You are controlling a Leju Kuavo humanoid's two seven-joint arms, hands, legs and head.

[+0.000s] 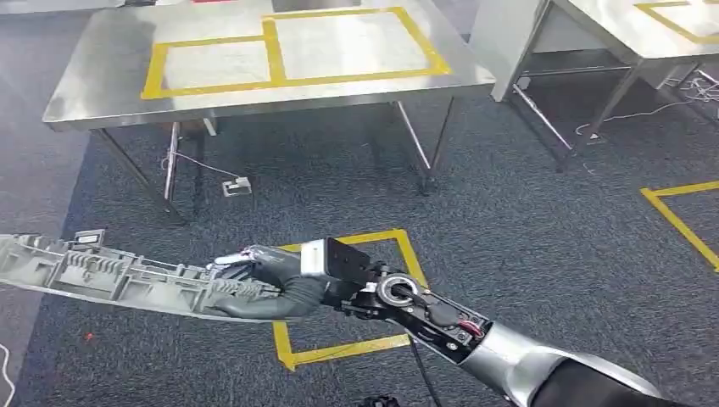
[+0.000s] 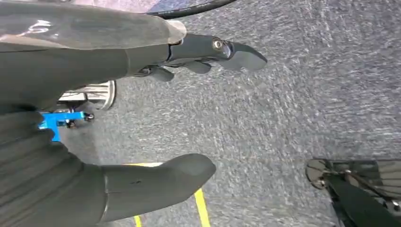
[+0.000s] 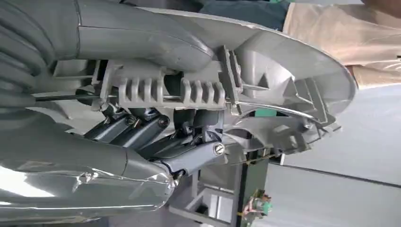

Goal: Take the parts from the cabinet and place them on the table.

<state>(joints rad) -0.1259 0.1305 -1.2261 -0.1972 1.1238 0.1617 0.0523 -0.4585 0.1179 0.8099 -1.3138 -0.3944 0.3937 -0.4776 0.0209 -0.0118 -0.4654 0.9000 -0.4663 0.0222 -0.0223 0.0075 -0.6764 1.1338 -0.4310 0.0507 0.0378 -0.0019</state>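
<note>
A long grey ribbed plastic part point(image 1: 110, 275) stretches toward the left edge of the head view, above the carpet. My right hand point(image 1: 275, 284) grips its near end, thumb and fingers wrapped around it. Up close in the right wrist view, the part point(image 3: 283, 80) shows its ribs and clips, with my right hand point(image 3: 156, 137) clamped on it. The steel table point(image 1: 102, 97) with yellow tape rectangles stands ahead, beyond the part. My left hand point(image 2: 156, 113) hangs over the carpet, its thumb and fingers apart and holding nothing.
A second steel table point(image 1: 610, 25) stands at the far right. Yellow tape squares point(image 1: 398, 246) mark the dark carpet below my right arm and at the right edge. A cable and small box point(image 1: 236, 185) lie under the near table. A person's beige sleeve point(image 3: 340, 33) is behind the part.
</note>
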